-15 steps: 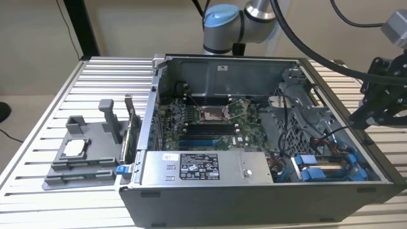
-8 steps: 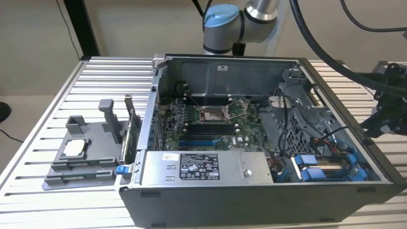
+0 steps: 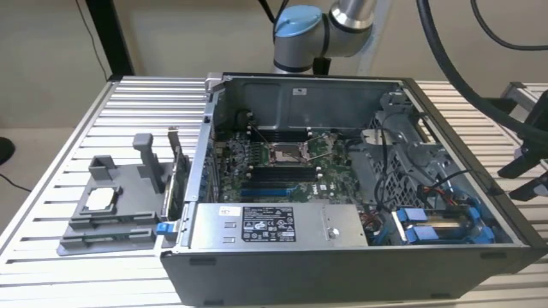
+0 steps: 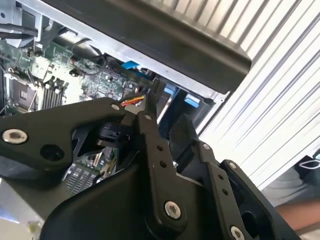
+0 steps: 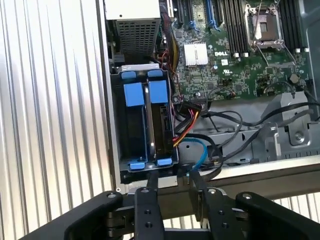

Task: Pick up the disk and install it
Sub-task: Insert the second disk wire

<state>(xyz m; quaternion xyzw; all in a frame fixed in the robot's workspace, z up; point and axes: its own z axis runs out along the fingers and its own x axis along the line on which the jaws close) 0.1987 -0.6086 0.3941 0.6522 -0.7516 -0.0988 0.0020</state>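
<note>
Surface: ribbed metal table (image 5: 50,100), with a grey fixture beside the open computer case (image 5: 250,170).
Claw: my gripper (image 5: 172,181) hangs just outside the case wall in the first wrist view, fingers parted a moderate way with nothing between them.
Contact: none seen; the fingertips sit close to the case edge, apart from the blue tabs.
Drive bay: the bay (image 5: 116,125) lies just inside that wall and carries two blue-tabbed carriers side by side.
Disk: the disk (image 5: 165,125) stands on edge in the carrier nearer the cables, framed in blue. In the exterior view it lies at the case's corner on the exterior view's right (image 3: 447,226).
Neighbouring slot: the other carrier (image 5: 134,95) looks dark inside (contents not determinable).
Cabling: an orange and yellow bundle (image 5: 187,117) ends right beside the disk; whether it is plugged in, I cannot tell.
Beyond: motherboard (image 5: 235,65), then the grey power supply (image 5: 132,35).
Progress: in my judgement, pick-up and placing are done and the disk is in its bay. Full seating and latching remain unconfirmed.
</note>
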